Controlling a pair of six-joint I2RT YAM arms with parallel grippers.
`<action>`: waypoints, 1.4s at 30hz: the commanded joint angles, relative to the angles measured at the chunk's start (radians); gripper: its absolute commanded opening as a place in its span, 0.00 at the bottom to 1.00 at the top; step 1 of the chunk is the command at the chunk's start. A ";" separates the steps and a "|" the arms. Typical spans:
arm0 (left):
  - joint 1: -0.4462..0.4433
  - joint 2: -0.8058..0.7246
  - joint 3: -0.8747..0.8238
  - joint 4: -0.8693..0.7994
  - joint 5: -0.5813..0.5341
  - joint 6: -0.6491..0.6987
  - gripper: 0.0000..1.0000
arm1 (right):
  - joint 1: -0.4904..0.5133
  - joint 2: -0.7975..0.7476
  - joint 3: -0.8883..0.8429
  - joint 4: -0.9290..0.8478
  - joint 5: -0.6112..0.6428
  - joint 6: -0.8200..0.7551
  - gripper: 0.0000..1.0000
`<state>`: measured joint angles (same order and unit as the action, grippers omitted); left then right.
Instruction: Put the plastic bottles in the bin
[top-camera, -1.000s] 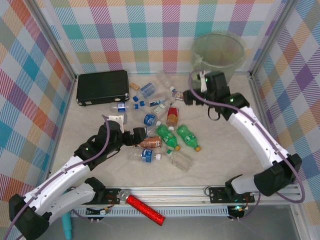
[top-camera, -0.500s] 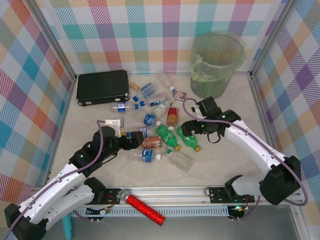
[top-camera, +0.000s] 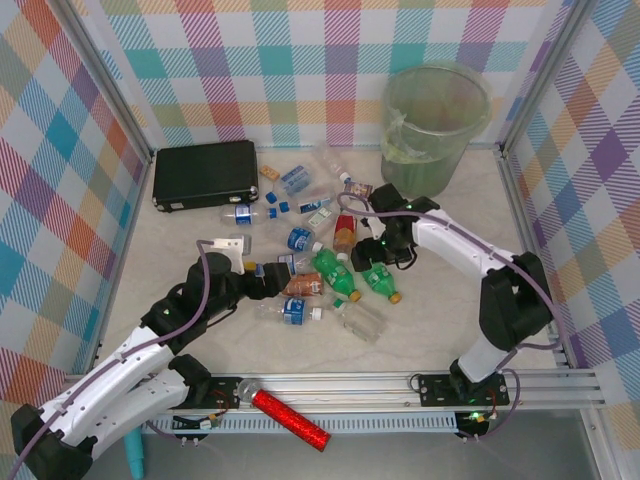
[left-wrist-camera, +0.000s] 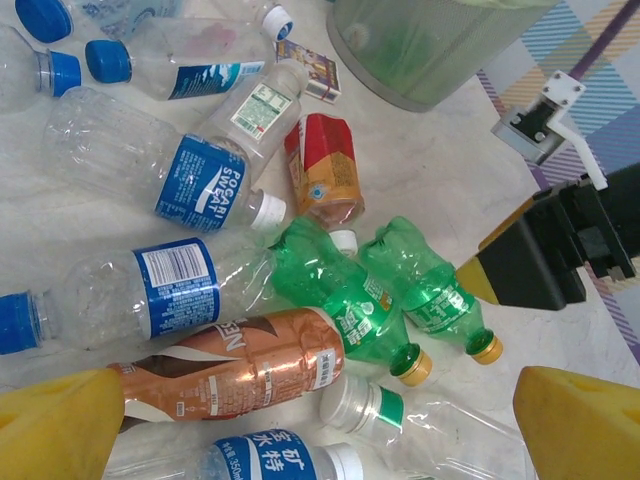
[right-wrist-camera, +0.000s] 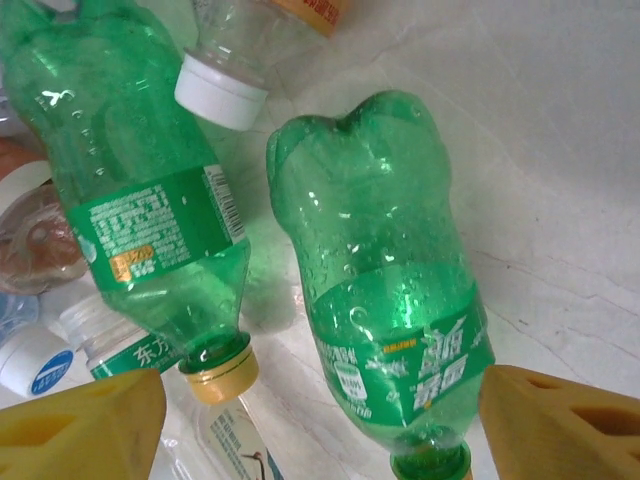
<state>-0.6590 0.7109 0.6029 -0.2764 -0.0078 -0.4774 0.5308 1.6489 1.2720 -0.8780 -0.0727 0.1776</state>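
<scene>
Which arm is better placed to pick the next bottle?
Probably right: the right gripper, open, hangs over a green bottle, and is nearer the bin. The left gripper, also open, hovers by the brown bottle, farther away.

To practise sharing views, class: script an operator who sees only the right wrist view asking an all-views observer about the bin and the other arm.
Operator: My right pincer is open over a green bottle. Where is the bin?
Observer: It stands upright at the far right of the table, beyond your pincer.
Operator: And the left pincer?
Observer: Open, close to the brown bottle.
</scene>
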 joint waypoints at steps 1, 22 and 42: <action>-0.010 -0.003 -0.005 0.032 0.011 0.026 1.00 | 0.006 0.056 0.049 -0.057 -0.004 -0.021 0.79; -0.010 -0.023 -0.009 0.025 -0.006 0.028 0.99 | 0.015 0.292 0.146 -0.059 0.100 -0.046 0.79; -0.010 -0.006 0.088 -0.033 -0.062 0.017 1.00 | 0.008 0.031 0.143 -0.016 0.226 -0.053 0.57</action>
<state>-0.6590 0.7025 0.6384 -0.3042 -0.0456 -0.4591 0.5381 1.7676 1.4006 -0.9028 0.1123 0.1299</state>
